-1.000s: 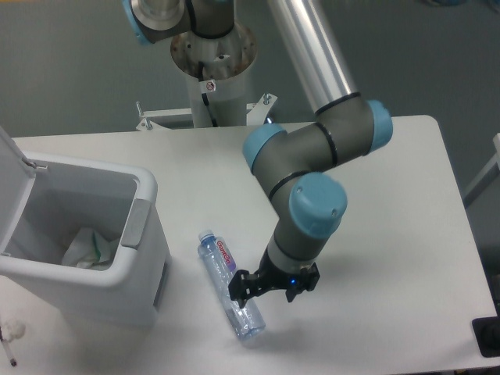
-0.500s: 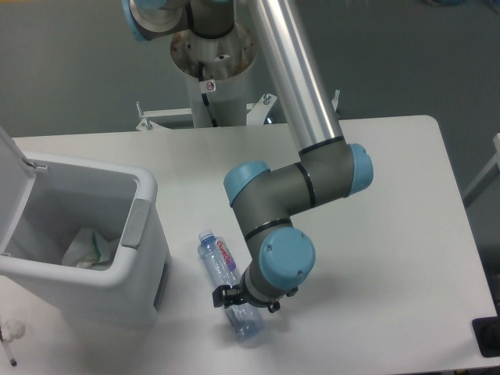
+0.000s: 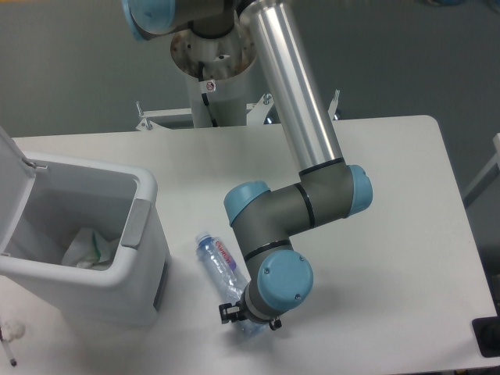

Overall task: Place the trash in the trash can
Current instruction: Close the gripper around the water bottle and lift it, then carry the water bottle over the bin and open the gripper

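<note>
Trash item 1, the clear plastic bottle (image 3: 220,266), lies flat on the white table (image 3: 391,203), cap end pointing up-left toward the trash can (image 3: 86,242) and base end running down-right under the arm's wrist. Its blue cap (image 3: 202,237) and part of the red-lettered label (image 3: 226,256) are visible; the lower portion is covered by the wrist housing. Trash item 2, the crumpled white paper carton (image 3: 84,248) with green print, sits inside the can, low against the inner wall on the side nearest the bottle. The can stands at the left edge of the table with its hinged lid (image 3: 14,168) raised and the grey front latch (image 3: 133,223) facing the bottle — the bottle is near the can but not touching it. From the single fixed camera, the gripper (image 3: 244,316) is positioned directly over the base end of the bottle, black finger parts showing at either side below the blue wrist joint (image 3: 280,285). Whether the fingers are spread or pressed onto the bottle cannot be determined; the wrist blocks the contact area. The silver arm link (image 3: 293,86) rises steeply from the elbow joints toward the mounting column (image 3: 212,58) behind the table. A small white object (image 3: 11,331) lies at the bottom-left corner, too small to identify.
</note>
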`<state>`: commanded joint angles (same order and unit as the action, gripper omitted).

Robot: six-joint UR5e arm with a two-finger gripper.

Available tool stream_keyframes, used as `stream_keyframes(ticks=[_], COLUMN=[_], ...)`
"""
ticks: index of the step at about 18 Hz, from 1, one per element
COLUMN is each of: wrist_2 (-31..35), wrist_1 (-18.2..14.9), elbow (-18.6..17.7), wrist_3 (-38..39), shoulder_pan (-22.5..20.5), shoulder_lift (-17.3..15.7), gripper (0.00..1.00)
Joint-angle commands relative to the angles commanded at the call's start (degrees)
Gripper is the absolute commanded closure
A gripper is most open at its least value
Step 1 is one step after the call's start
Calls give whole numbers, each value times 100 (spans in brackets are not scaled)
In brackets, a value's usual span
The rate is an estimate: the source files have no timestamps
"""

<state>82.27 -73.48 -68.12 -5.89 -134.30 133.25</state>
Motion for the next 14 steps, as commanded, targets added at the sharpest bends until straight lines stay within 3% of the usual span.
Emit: stream_keyframes(ticks=[5,10,12,14], wrist_2=[-342,-1491,-2063,-2581], wrist_1=[376,2062,2468,2654], elbow=[26,53,97,236], wrist_3=[-35,-9,-44,-61], shoulder_pan=[-79,-228,-316,-386], shoulder_lift=[-606,-1300,-1485,-1661], gripper=[75,75,75,75])
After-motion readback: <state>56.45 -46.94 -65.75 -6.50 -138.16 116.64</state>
